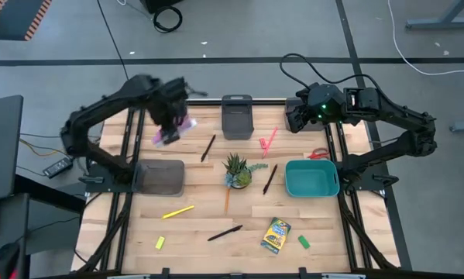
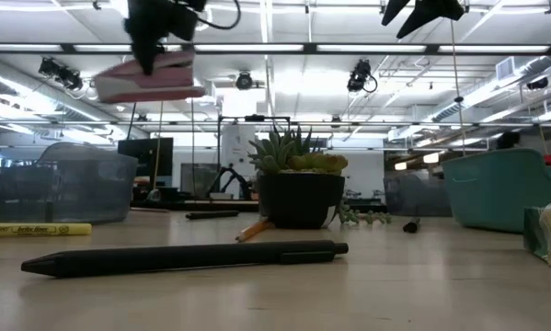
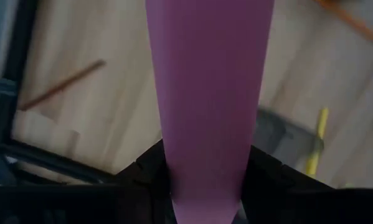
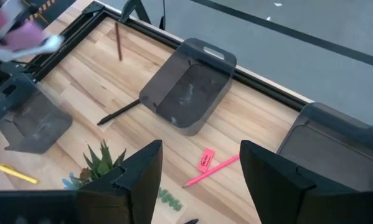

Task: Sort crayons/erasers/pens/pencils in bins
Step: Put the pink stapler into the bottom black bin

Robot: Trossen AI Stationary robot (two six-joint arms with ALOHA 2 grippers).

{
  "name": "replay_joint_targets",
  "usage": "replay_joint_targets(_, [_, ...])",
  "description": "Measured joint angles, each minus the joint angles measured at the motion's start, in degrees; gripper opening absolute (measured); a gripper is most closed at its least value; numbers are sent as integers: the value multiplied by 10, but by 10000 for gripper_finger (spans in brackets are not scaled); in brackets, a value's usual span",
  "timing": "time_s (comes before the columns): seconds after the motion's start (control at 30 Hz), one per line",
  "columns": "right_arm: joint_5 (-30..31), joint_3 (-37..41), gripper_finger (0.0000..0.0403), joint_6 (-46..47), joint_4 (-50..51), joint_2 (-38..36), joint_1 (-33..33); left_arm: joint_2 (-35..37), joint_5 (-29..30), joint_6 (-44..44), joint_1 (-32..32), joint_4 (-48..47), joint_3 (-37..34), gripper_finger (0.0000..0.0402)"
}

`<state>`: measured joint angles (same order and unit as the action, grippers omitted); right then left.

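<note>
Grips a pink stapler point(image 1: 172, 132) in the left jaws, clamped around its middle and lifted well above the far left of the surface. Looks thick, with an upper arm over a base, paler at one end in the low view point(image 2: 151, 78). Holds the right jaws partly open and empty, up over the far right.

Counts out as follows:
- Three black pens point(image 1: 225, 232) point(image 1: 208, 147) point(image 1: 269, 179) and one yellow pen point(image 1: 178, 211).
- Three short erasers: yellow point(image 1: 160, 242), green point(image 1: 304, 242), red-pink point(image 1: 262, 142).
- One pink pencil point(image 1: 272, 139) touching that last eraser, and one orange pencil point(image 1: 226, 200) near the potted plant point(image 1: 236, 170).
- One crayon box point(image 1: 276, 235), near right.
- Four bins: grey at left point(image 1: 160, 177), darker grey far centre point(image 1: 237, 116), teal at right point(image 1: 311, 178), and another grey one seen only past the right arm point(image 4: 335, 140).

Rests all of it on a pale wooden surface point(image 1: 201, 190) with dark rails. Shows grey floor and cables beyond, with long ceiling lights in the low view.
</note>
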<state>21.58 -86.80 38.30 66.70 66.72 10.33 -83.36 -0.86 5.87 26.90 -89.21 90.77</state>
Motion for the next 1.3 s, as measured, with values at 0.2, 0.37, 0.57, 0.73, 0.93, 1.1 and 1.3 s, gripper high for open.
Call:
replay_joint_targets(0.2, [0,0,222,0,-1,0,0,96,0,52,-81,-5,-105,152])
replay_joint_targets(0.37, [0,0,222,0,-2,0,0,139,-18,57,-138,-6,-194,156])
replay_joint_targets(0.57, [0,0,222,6,-2,0,0,149,-4,68,-196,32,-290,154])
replay_joint_targets(0.73, [0,0,222,12,-2,0,0,149,15,88,-221,129,-343,158])
replay_joint_targets(0.93, [-3,0,222,14,-2,0,0,139,34,98,-228,148,-403,154])
replay_joint_targets(1.1, [-5,0,222,15,-4,0,0,140,55,99,-228,155,-436,168])
replay_joint_targets(1.3, [-5,0,222,22,-6,0,0,140,59,87,-228,182,-440,163])
